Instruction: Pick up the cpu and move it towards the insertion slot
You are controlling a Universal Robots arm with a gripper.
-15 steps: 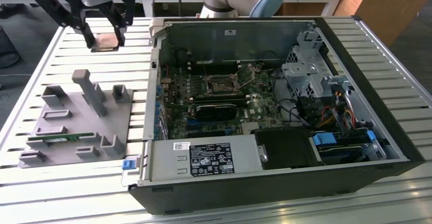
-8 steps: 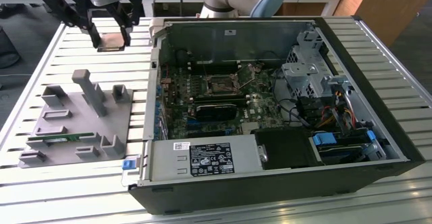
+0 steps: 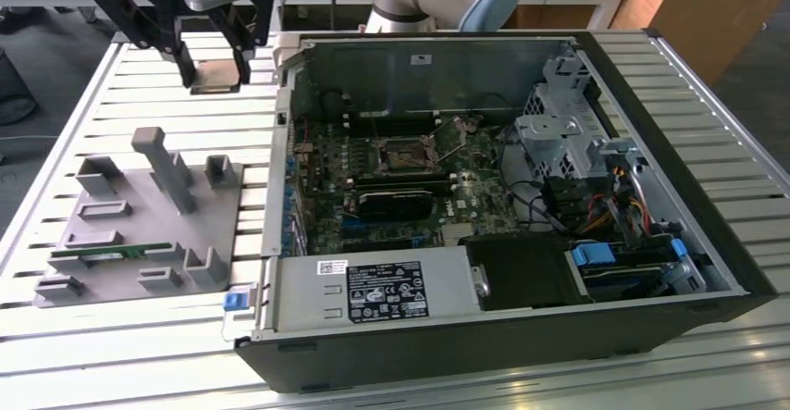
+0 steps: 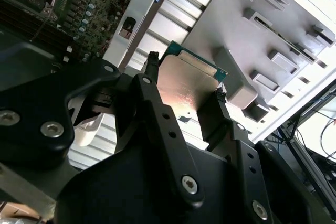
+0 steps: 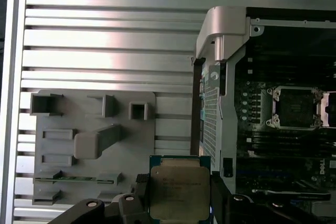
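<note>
Clearly the gripper (image 5: 178,203) has its black fingers (image 4: 152,103) clamped on two opposite edges of the cpu (image 5: 178,188), carrying it in the air above the slatted aluminium table (image 5: 105,40), between the grey plastic fixture (image 5: 94,145) and the open computer case (image 3: 494,197). In the first wrist view the chip's silvery top faces the camera, flat and roughly level, with its thin green rim showing on three sides. It is near enough square that no long axis can be told. Faint engraved lines cross its top, too small to read. In the exterior view the gripper (image 3: 213,72) hangs over the table toward the exterior view's left of the case. The insertion slot (image 3: 404,154) lies well apart on the motherboard (image 3: 408,179), its metal frame around a dark square. A white label (image 3: 388,291) with print sits on the power supply.
</note>
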